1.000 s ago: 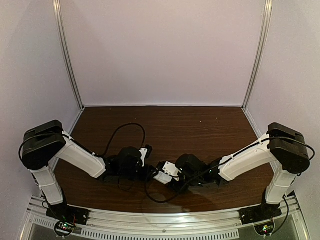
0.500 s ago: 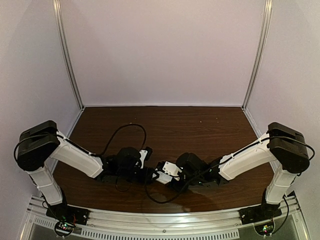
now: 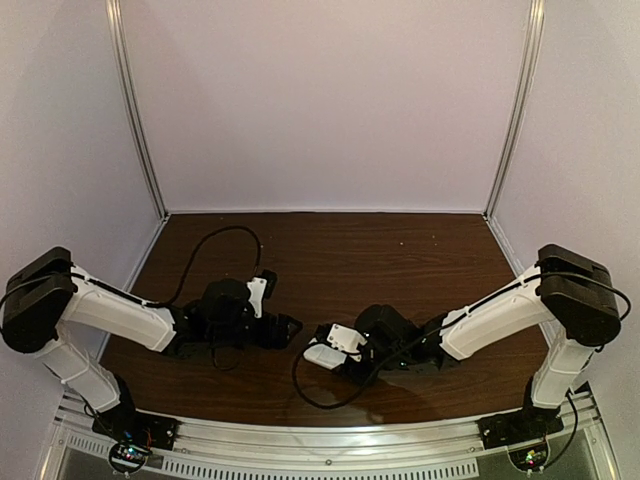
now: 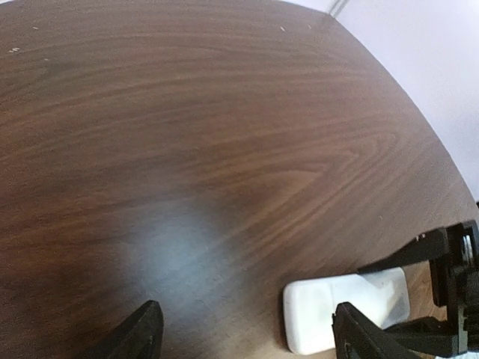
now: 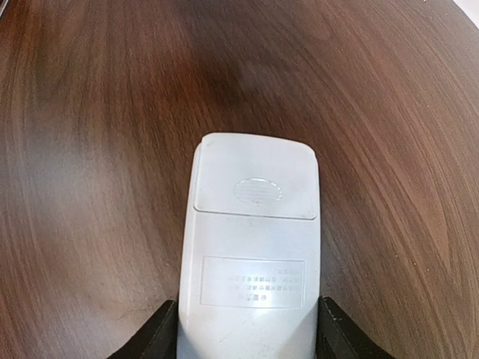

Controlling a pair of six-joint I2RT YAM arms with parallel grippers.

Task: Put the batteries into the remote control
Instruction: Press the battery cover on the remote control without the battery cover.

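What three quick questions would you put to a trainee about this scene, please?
1. True or false: the left gripper is shut.
2. Which side of the remote control faces up? A: the buttons. B: the plain back.
3. Fill in: the right gripper is closed on the ____.
Key: 1 false; 2 B; 3 remote control.
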